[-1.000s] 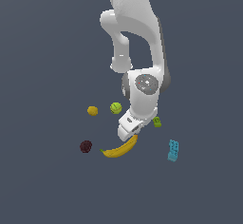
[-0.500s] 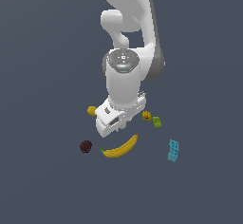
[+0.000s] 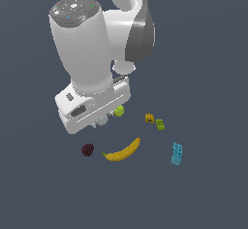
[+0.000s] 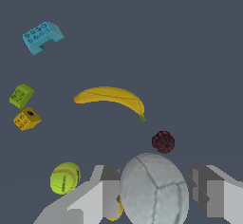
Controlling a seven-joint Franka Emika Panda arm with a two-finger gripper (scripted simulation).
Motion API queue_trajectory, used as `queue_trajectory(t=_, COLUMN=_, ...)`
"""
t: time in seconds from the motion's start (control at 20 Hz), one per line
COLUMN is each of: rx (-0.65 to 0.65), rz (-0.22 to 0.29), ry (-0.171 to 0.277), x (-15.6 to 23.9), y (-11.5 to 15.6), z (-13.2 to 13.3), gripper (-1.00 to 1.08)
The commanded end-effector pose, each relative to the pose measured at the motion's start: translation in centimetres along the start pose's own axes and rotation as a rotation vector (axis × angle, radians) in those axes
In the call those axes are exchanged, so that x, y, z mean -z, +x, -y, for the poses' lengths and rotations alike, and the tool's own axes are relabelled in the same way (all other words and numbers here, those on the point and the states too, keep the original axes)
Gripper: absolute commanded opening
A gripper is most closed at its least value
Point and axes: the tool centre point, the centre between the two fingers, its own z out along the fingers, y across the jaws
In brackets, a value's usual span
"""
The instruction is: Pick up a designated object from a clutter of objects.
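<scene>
**Pale ball sits between the fingers**

The grey-white ball (image 4: pixel 153 190) lies squarely between the gripper (image 4: pixel 159 192) fingers, which flank it on both sides (contact I cannot tell); being round, it has no long axis; the maroon ball (image 4: pixel 163 142) lies just beyond it, the banana (image 4: pixel 111 98) farther off.

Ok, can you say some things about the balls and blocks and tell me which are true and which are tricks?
1. The pale grey-white ball sits between the gripper fingers. True.
2. The banana is green. False: it is yellow.
3. The dark maroon ball lies near the banana's tip. True.
4. The cyan block is stacked on the orange block. False: it lies apart, alone.
5. The green block lies beside the orange block. True.
</scene>
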Motion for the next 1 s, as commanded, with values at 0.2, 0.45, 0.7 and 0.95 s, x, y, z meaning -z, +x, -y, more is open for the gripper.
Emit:
queue_trajectory(t=0.2, rx=0.000, rz=0.005, ry=0.002, x=5.0, y=-1.3, z=-3.9, gripper=-1.00)
queue_trajectory(t=0.45, rx=-0.001, rz=0.007, ry=0.002, x=7.4, y=-1.8, z=-5.9, gripper=-1.00)
queue_trajectory(t=0.7, rx=-0.001, rz=0.008, ry=0.002, x=8.8, y=-2.1, z=-7.0, gripper=-1.00)
queue_trajectory(t=0.95, rx=-0.001, rz=0.009, ry=0.002, x=9.5, y=-2.2, z=-7.6, gripper=-1.00)
